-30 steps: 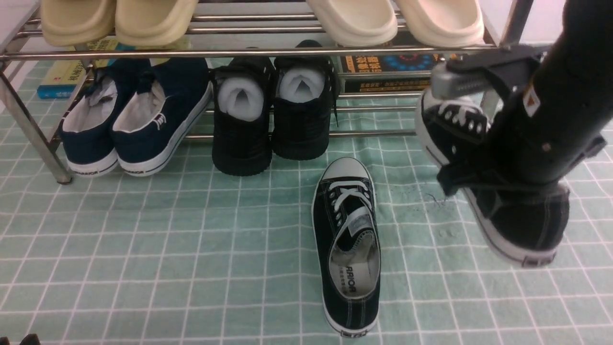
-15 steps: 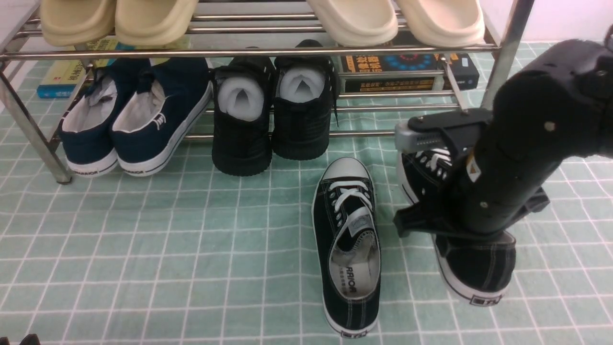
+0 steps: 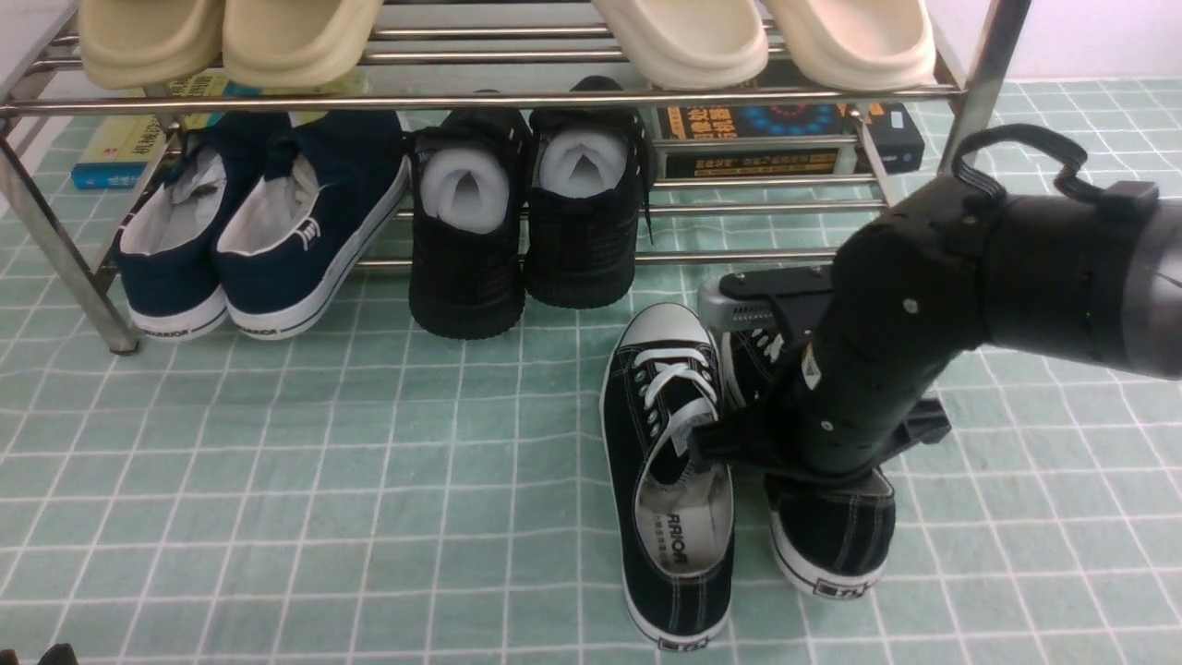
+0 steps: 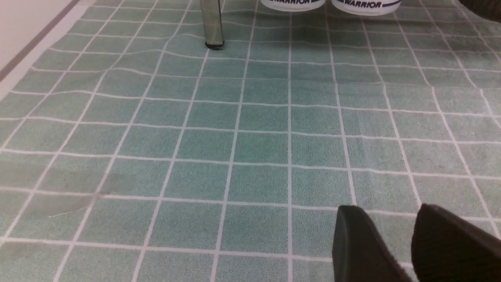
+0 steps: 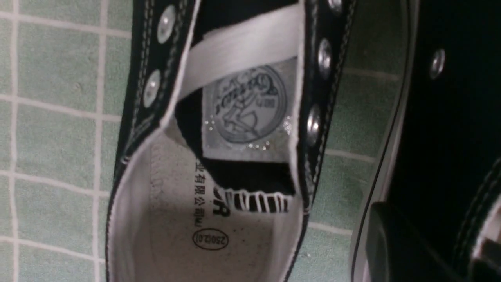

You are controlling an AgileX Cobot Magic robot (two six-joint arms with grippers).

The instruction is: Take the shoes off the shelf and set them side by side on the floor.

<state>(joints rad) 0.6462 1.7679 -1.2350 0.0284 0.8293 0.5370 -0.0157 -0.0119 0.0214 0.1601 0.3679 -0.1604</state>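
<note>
Right gripper: I am holding it [image 3: 771, 397] low on the second shoe [image 3: 831, 540], fingers reaching down at its opening; the wrist is hiding the jaws, so I cannot tell whether they are clamping the canvas or letting go
Second shoe: it is appearing to rest on the floor [image 3: 277, 480] just beside the first shoe [image 3: 667, 471], at its 3 o'clock, so the pair lines up
First shoe: lying flat, toe pointing to 12 o'clock towards the shelf [image 3: 517, 100], serving as my reference
Heels: the second heel is sitting slightly nearer 12 o'clock
Left gripper: fingers standing apart and empty [image 4: 395, 250] over bare floor, out of the way
Stage: I am judging this as the release
</note>
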